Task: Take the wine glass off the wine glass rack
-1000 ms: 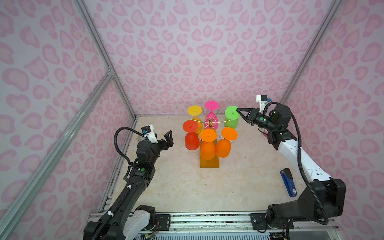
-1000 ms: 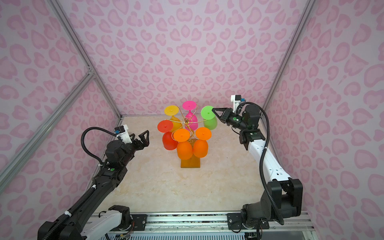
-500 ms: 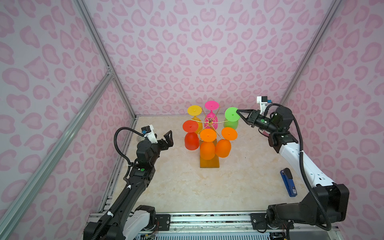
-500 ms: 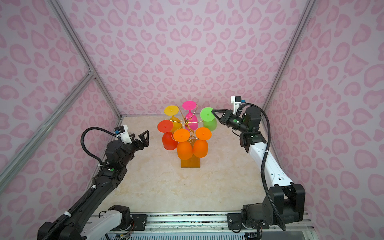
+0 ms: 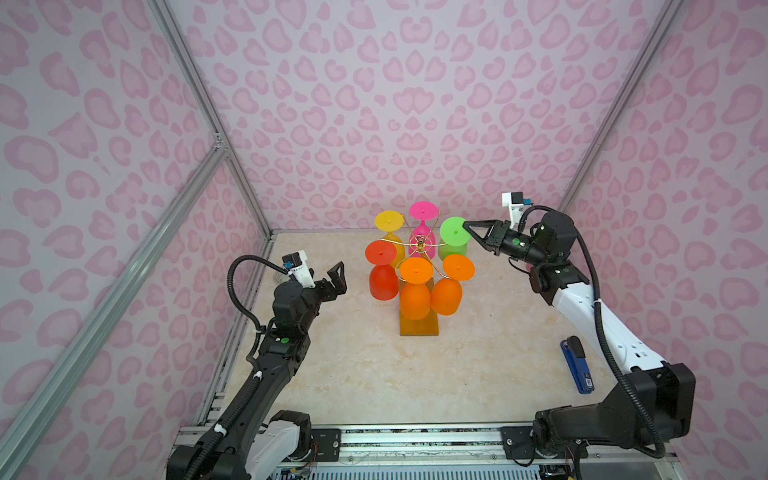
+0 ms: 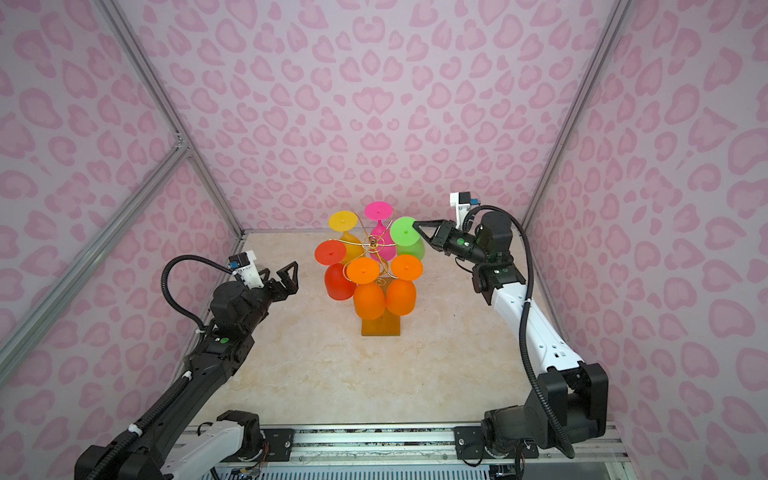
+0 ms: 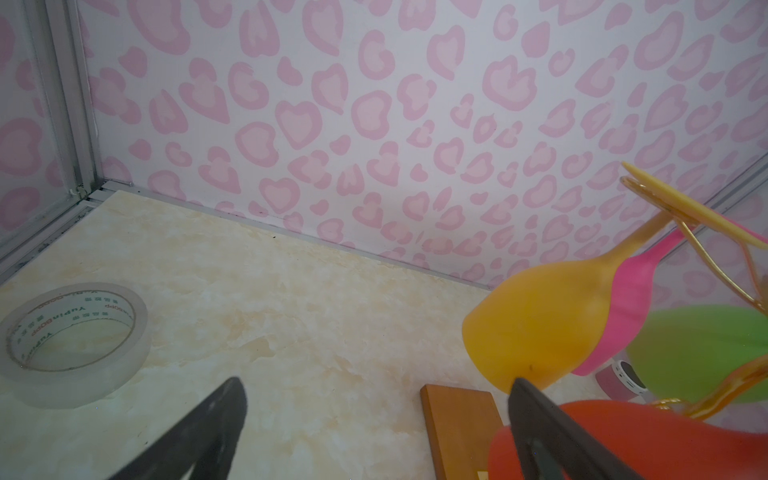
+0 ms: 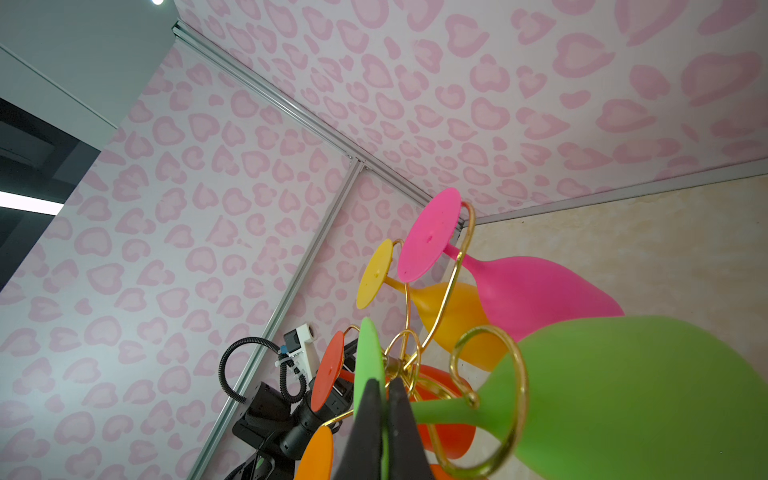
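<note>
1. The right gripper (image 8: 381, 388) is pinched closed on the foot rim of the green wine glass (image 5: 454, 232), it seems; the contact blurs at the wrist view's lower edge
2. That glass hangs on the wine glass rack (image 5: 419, 329), centre frame, with its base partly hidden
3. The left gripper (image 7: 376, 390) gapes empty, centre left

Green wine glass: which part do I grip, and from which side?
Pinch the outer edge of the green wine glass's flat foot, from the right side, away from the wine glass rack's centre. It hangs bowl-down, stem in a wire loop; the foot is thin and exposed. The right gripper is shut there.
</note>
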Controlling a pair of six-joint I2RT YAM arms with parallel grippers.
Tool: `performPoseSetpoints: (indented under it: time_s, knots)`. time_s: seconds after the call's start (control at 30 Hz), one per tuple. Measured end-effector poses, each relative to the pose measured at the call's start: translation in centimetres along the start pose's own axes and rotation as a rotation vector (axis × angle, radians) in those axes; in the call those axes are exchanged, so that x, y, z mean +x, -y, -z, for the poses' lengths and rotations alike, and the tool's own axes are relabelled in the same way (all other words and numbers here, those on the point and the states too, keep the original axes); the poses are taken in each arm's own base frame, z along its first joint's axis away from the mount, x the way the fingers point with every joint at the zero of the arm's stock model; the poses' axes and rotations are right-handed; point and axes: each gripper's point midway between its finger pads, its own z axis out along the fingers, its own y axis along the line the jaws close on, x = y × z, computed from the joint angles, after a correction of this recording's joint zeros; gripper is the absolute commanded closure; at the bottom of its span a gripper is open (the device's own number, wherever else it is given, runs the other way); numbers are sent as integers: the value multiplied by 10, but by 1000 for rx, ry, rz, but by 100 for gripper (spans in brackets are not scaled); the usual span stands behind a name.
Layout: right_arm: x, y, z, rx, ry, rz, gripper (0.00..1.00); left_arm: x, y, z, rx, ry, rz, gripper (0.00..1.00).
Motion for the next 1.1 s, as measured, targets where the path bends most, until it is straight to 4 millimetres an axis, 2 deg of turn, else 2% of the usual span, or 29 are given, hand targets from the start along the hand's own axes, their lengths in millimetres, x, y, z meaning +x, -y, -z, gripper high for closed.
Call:
performPoseSetpoints:
  time_s: [0.33,0.6,0.9,1.1]
  knots:
    - [-13,4,-22,-13,-23,-4,100,-2,0,4,0,5,-4,0]
    - [-26,19,-28,2,-1,-25,100,-2,-1,7,-8,10,-6,0]
    - [-52,26,-14,-3,70,-34,100,-6,1,10,-3,21,-9,0]
    - [-74,14,18,2,150,-2,100,-12,4,19,2,36,-19,0]
